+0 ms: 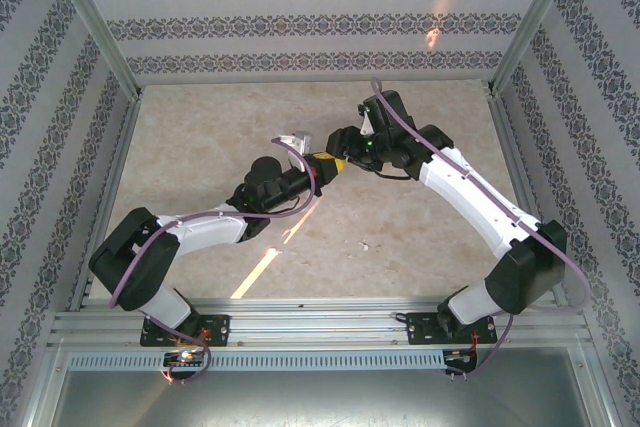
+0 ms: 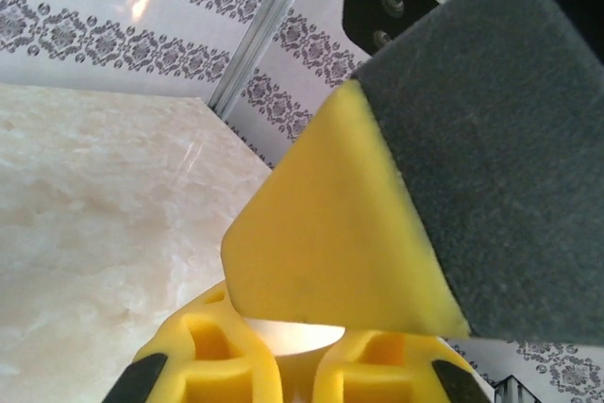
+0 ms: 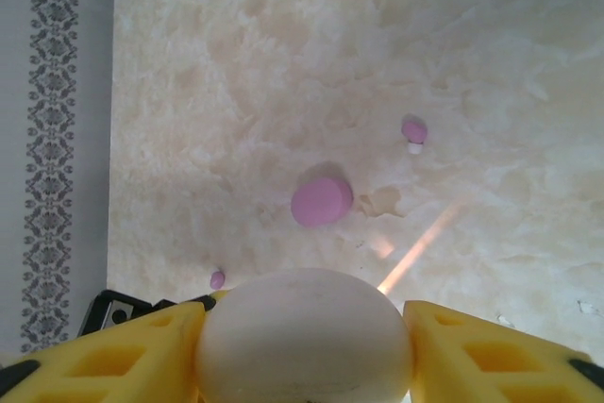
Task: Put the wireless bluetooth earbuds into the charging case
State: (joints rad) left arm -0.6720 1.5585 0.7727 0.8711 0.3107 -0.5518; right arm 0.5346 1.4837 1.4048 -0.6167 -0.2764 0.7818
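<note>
- Fingers (image 3: 123, 356) of my right gripper (image 3: 304, 356) flank a white disc (image 3: 302, 318); whether they grip it, I cannot tell.
- My left gripper (image 2: 294, 337) is closed on that disc.
- Beyond, on the table (image 3: 491, 35): earbud (image 3: 217, 279), pink case (image 3: 321, 200), second earbud (image 3: 413, 129), all apart.

You are working in a robotics lab test cell, not a home. Beneath the right gripper (image 3: 304, 356) lies a marble-print tabletop (image 3: 283, 63). Beyond it and to both sides stand wallpaper-patterned panels (image 1: 300, 22) in bare aluminium framing (image 1: 98, 37). Behind it, the arm bases (image 1: 185, 329) are bolted to slotted aluminium rails (image 1: 320, 325) trailing loose cabling (image 1: 190, 362).
</note>
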